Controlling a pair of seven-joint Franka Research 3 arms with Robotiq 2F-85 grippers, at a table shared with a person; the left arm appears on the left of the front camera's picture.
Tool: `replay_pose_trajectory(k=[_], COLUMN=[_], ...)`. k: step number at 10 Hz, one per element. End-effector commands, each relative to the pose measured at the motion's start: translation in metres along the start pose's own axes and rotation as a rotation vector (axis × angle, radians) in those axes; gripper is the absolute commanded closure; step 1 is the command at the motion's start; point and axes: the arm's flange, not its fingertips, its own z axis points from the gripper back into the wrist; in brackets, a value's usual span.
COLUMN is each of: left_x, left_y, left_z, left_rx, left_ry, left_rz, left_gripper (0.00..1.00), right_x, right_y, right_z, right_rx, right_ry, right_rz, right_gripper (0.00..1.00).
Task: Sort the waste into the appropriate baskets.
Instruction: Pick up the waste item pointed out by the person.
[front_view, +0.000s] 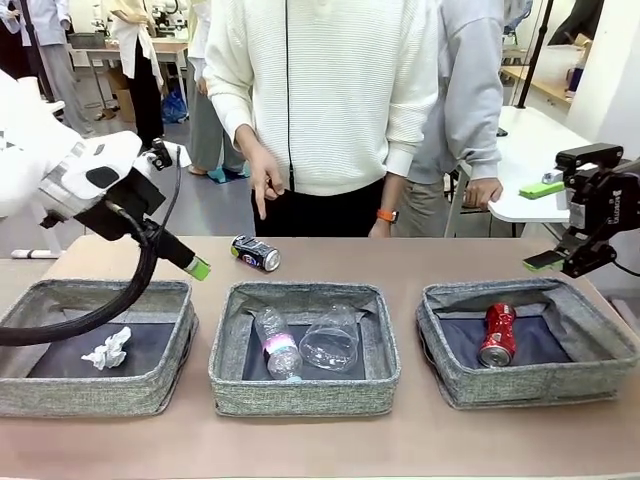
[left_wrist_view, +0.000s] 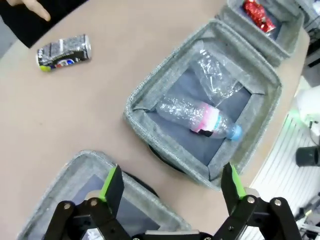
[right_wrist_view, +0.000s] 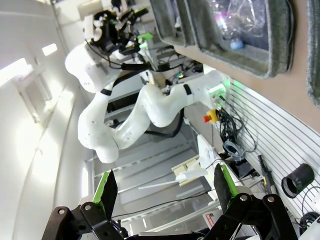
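Both the left gripper and right gripper hang released above soft woven grey baskets, the cylindrical dark blue can lying on the far tabletop.

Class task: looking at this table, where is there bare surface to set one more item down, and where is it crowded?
Free: the tabletop behind the baskets, right of the dark blue can; also the front strip. The left basket holds only a tissue. Crowded: the middle basket, with two bottles.

Matt woven-cloth baskets, glossy clear plastic bottle, shiny metal can.
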Motion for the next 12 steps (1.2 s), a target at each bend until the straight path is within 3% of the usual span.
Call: replay_pose_trajectory(k=[1,3,4,5,6,7,9,11,12], left_x=[-0.002,-0.001,0.005,0.031,0.066,0.095,0.134,0.155,0.157], left_y=[-0.002,-0.001,0.001,0.015,0.034,0.045,0.061,0.063,0.061], left_z=[0.0,0.0,-0.004,-0.014,-0.032,-0.053,-0.082,-0.106,-0.103], left_rx=[-0.026,-0.01,0.024,0.113,0.121,0.173,0.156,0.206,0.258], left_ry=[0.026,0.006,0.047,0.059,0.053,0.119,0.182,0.218,0.289], left_rz=[0.004,-0.004,-0.145,-0.328,-0.603,-0.775,-0.983,-1.092,-0.935], left_gripper=[0.0,0.0,0.0,0.0,0.0,0.0,0.0,0.0,0.0], right_x=[0.0,0.0,0.0,0.0,0.0,0.0,0.0,0.0,0.0], right_y=[0.004,0.004,0.004,0.004,0.004,0.004,0.004,0.004,0.004], right_z=[-0.001,-0.001,-0.001,-0.001,-0.001,-0.001,-0.001,-0.001,-0.001], right_rx=[0.022,0.022,0.022,0.022,0.022,0.022,0.022,0.022,0.022], right_ry=[0.0,0.0,0.0,0.0,0.0,0.0,0.0,0.0,0.0], right_rz=[0.004,0.004,0.004,0.004,0.004,0.004,0.004,0.004,0.004], right_gripper=[0.0,0.0,0.0,0.0,0.0,0.0,0.0,0.0,0.0])
